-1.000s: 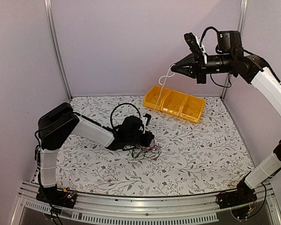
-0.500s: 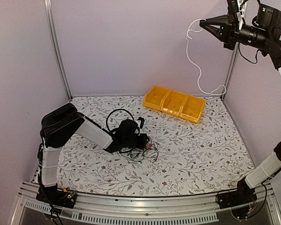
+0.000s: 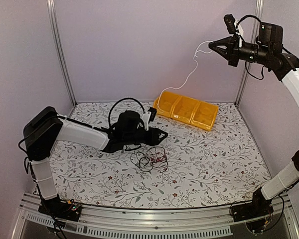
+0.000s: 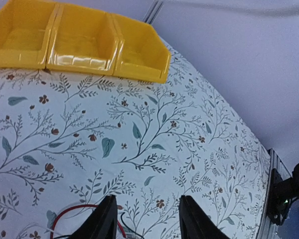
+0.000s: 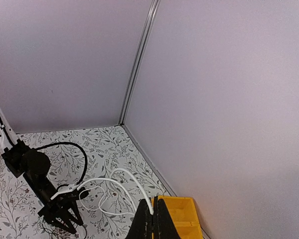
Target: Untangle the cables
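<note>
Upper right, the right gripper (image 3: 211,45) was pinched shut on a white cable (image 3: 189,74) trailing toward the yellow bins (image 3: 189,110). Mid-frame, the left gripper (image 3: 162,135) held its jaws apart, seemingly empty, beside the tangled cables (image 3: 150,159).

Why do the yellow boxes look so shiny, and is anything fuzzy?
Left wrist view: light bounces off the glossy yellow plastic bins, leaving pale streaks. Right wrist view: the right gripper, pinching the thin white cable, looks dark and soft, being so near the lens. Top view: even light, faint shadows.
</note>
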Robot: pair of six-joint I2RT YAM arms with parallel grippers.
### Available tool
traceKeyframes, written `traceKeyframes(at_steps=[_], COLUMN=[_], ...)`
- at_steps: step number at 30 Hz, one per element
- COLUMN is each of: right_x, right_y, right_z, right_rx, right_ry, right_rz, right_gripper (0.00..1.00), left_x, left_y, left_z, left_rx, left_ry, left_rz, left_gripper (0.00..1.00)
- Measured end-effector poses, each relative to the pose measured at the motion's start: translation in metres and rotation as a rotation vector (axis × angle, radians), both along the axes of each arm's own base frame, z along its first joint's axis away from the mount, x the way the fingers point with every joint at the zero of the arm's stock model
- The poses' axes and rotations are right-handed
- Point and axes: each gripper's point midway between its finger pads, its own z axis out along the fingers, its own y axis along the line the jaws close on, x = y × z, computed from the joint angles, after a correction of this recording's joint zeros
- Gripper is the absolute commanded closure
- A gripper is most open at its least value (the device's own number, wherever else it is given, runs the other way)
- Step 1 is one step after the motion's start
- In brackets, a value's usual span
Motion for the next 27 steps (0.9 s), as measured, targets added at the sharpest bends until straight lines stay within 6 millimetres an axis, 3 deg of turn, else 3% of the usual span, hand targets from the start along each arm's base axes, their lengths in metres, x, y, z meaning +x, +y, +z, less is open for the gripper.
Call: traceKeyframes(at_steps=[3,5,8,11,14,19,27], right_x=[0.01,0.015,0.023,0.035,0.05,0.082,0.131], right_y=[-0.001,-0.001,-0.003,-0.006,-0.01,-0.024,-0.053], right_z=[-0.018,-0.025,-0.031,-0.037,-0.048,-0.075,-0.121], right_rx=[-0.01,-0.012,-0.013,-0.015,-0.024,-0.045,-0.076], right_ry=[0.044,0.063,0.077,0.082,0.101,0.147,0.233], right_rz=[-0.023,-0.04,-0.071,-0.108,-0.153,-0.232,-0.339], right_gripper=[1.0,1.0,1.0,1.0,1.0,1.0,1.0], left_x=[-0.004,-0.008,-0.008,-0.005,0.0,0.022,0.066], left_y=[-0.009,-0.012,-0.009,-0.002,0.008,0.034,0.1], left_z=[0.058,0.099,0.142,0.168,0.171,0.156,0.124], left_rx=[-0.03,-0.043,-0.026,0.022,0.098,0.236,0.378], left_ry=[-0.099,-0.161,-0.24,-0.298,-0.34,-0.409,-0.45], left_rz=[-0.035,-0.048,-0.049,-0.039,-0.023,0.053,0.216], left_gripper=[0.38,0.35,0.34,0.34,0.35,0.36,0.34])
